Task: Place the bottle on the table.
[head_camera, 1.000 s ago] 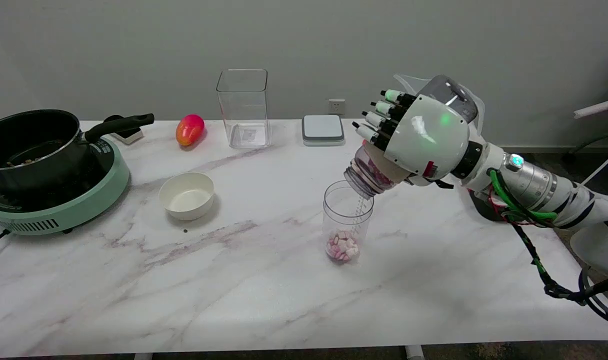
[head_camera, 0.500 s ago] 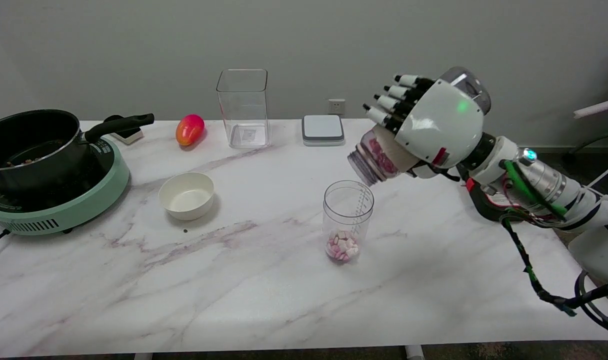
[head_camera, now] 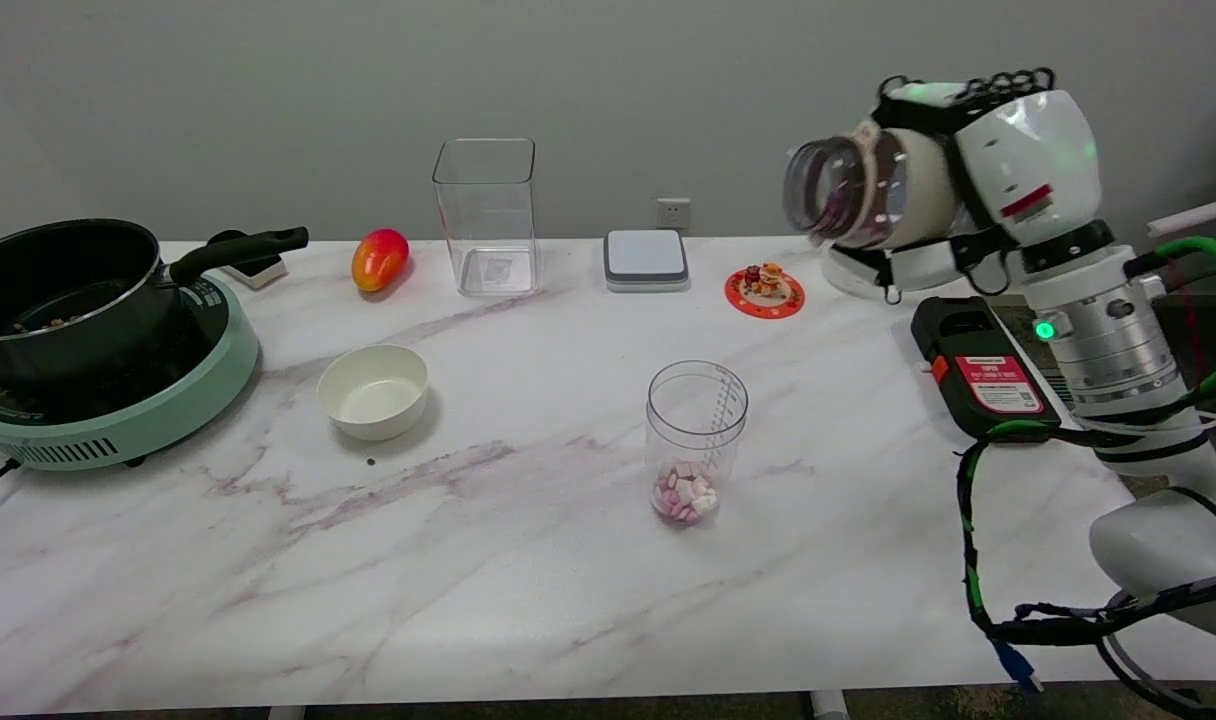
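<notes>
The right hand [head_camera: 978, 170] grips the bottle [head_camera: 848, 190] sideways in mid-air — next it needs righting, then lowering onto the table [head_camera: 528, 560] below.

Glossy white marble-look table [head_camera: 468, 560] with grey-pink veining. Clear smooth plastic bottle [head_camera: 843, 190] in glossy white plastic hand [head_camera: 978, 165]. Transparent plastic cup [head_camera: 696, 420] and tall clear container [head_camera: 486, 215]. Matt cream bowl [head_camera: 373, 390]. Dark matt pot [head_camera: 63, 290] on satin green plastic cooker [head_camera: 148, 410]. Brushed metal wrist [head_camera: 1108, 345].
</notes>
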